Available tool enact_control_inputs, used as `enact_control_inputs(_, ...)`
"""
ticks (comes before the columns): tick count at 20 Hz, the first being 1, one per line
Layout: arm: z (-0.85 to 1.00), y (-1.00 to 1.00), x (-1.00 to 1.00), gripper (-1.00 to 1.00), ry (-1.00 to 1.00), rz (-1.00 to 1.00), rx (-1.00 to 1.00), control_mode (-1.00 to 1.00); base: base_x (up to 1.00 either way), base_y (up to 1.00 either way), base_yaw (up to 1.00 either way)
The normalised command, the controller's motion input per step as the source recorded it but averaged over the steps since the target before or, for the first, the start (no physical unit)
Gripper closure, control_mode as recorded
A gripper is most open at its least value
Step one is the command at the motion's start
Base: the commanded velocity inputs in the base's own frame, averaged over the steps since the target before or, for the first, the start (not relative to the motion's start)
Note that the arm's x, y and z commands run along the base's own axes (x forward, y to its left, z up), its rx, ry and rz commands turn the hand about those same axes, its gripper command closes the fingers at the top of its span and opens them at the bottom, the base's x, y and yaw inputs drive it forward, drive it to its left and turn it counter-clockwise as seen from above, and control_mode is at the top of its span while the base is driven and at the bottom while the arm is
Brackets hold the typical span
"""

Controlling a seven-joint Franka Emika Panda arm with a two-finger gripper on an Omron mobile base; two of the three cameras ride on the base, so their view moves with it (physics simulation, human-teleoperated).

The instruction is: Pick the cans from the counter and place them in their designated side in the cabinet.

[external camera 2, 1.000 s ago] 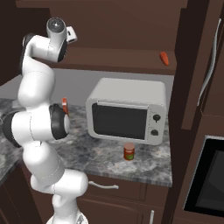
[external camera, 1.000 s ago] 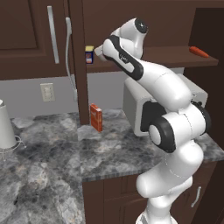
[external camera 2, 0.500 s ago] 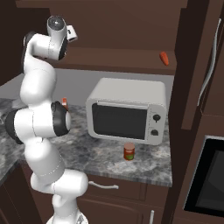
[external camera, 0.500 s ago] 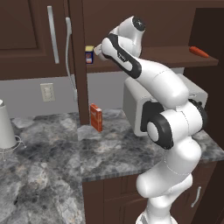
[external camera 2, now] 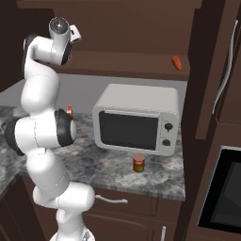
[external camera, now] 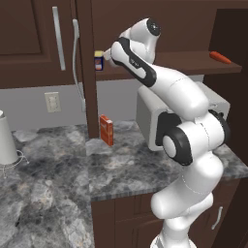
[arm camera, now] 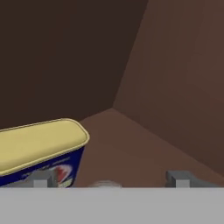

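So the gripper (arm camera: pixel 109 177) is up at the left end of the cabinet (external camera: pixel 38 34) shelf and its fingers have just sprung apart, spread wide with nothing pinched. A pale round top peeks between the tips, probably a can just let go, though I can't tell for sure. The blue-and-yellow container (arm camera: pixel 41 151) sits right beside it. The other can (external camera 2: pixel 139 163) waits on the counter (external camera 2: pixel 113 164) in front of the microwave (external camera 2: pixel 136 120), so that's next.

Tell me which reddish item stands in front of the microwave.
The red can with the cream band, on the counter before the microwave door. The flat orange-red box stands left of the microwave; the other orange-red piece lies on the shelf.
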Motion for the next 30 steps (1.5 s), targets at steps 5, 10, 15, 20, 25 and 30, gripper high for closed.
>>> enact_control_inputs(5, 0.0, 0.0, 0.15, -1.0, -0.11, 0.06, 0.0, -1.0, 0.0, 0.0, 0.0)
enact_control_inputs(10, -0.13, 0.0, 0.75, -1.0, -0.02, 0.04, 0.0, -1.0, 0.0, 0.0, 0.0)
enact_control_inputs(15, -0.2, 0.0, 0.88, -1.0, 0.0, 0.03, 0.0, -1.0, 0.0, 0.0, 0.0)
enact_control_inputs(20, 0.0, 0.0, -0.16, -1.0, -0.16, 0.11, 0.0, -1.0, 0.0, 0.0, 0.0)
enact_control_inputs(25, 0.0, 0.0, -0.46, -1.0, -0.2, 0.14, -0.01, -1.0, 0.0, 0.0, 0.0)
enact_control_inputs(30, 0.0, 0.0, -0.49, -1.0, -0.19, 0.14, 0.0, -1.0, 0.0, 0.0, 0.0)
